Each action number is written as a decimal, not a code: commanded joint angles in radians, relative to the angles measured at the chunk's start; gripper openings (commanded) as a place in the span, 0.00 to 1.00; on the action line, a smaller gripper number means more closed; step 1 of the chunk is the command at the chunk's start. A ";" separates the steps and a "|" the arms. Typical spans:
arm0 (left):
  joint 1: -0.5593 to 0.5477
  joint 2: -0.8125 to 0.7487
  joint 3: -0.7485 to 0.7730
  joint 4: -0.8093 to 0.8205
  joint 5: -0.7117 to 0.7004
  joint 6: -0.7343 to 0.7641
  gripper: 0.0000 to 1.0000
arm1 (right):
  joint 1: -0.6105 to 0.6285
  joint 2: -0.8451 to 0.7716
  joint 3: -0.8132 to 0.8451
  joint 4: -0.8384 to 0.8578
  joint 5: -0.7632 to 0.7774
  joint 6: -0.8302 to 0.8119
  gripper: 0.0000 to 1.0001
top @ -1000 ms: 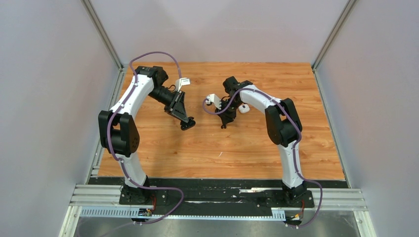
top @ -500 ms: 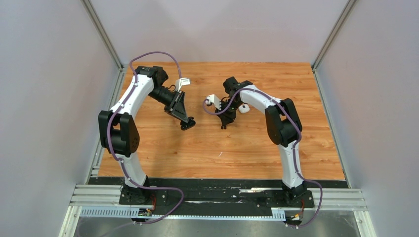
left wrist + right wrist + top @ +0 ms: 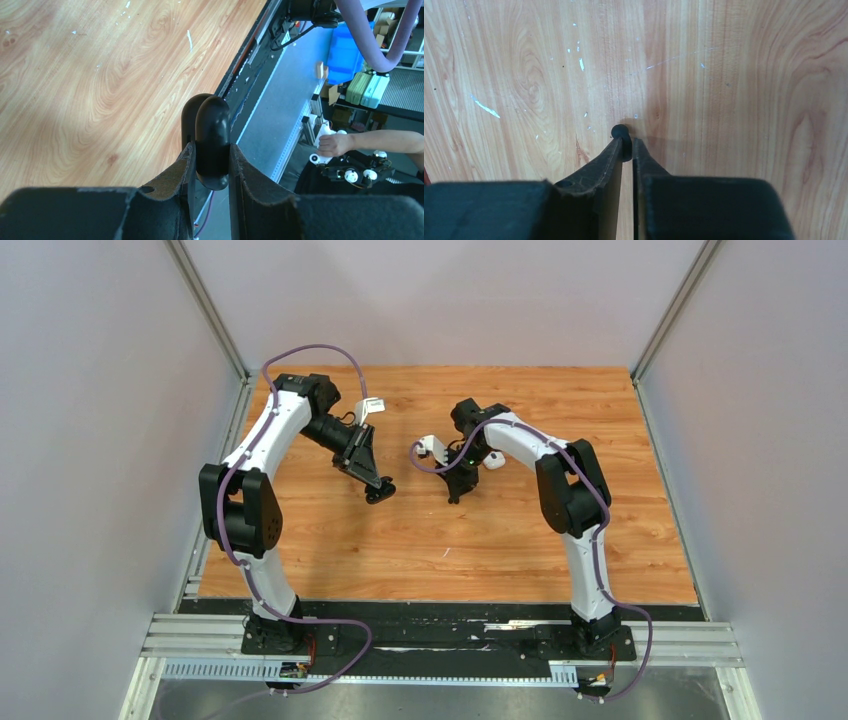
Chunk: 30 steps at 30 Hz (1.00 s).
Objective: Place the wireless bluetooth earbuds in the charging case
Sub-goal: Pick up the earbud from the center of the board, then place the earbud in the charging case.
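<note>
My left gripper (image 3: 380, 490) hangs above the table left of centre, shut on a black charging case (image 3: 212, 125). In the left wrist view the case stands out past the fingertips of that gripper (image 3: 210, 150), and it looks like two rounded halves lying close together. My right gripper (image 3: 453, 495) points down at the table near the middle. In the right wrist view its jaws (image 3: 627, 145) pinch a tiny round black earbud (image 3: 621, 132) at their very tips, right at the wood surface. No other earbuds show.
A white rounded object (image 3: 493, 461), perhaps a second case, lies on the wooden table (image 3: 500, 530) just on the near side of my right forearm. Grey walls enclose the table on three sides. A black rail (image 3: 440, 612) runs along the near edge.
The right jaws have narrowed onto the black earbud. The left arm and the case it holds have not moved.
</note>
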<state>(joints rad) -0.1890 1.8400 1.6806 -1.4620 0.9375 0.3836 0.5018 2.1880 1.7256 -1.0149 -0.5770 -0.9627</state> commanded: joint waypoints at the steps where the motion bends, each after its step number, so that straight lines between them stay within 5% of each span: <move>1: 0.005 -0.013 0.007 0.001 0.036 0.006 0.00 | 0.004 -0.009 0.021 -0.045 -0.036 -0.015 0.08; 4: 0.005 -0.015 0.008 0.002 0.035 0.005 0.00 | 0.004 -0.036 0.040 -0.064 -0.052 -0.018 0.00; 15: -0.013 0.024 0.047 0.068 -0.036 -0.071 0.00 | 0.023 -0.435 0.036 -0.083 -0.207 -0.270 0.00; 30: -0.125 0.086 0.167 0.181 -0.072 -0.274 0.00 | 0.236 -0.407 0.199 -0.134 -0.142 -0.366 0.00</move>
<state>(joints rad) -0.3161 1.9358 1.8072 -1.3113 0.8330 0.1757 0.7208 1.7760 1.8732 -1.1198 -0.7044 -1.2789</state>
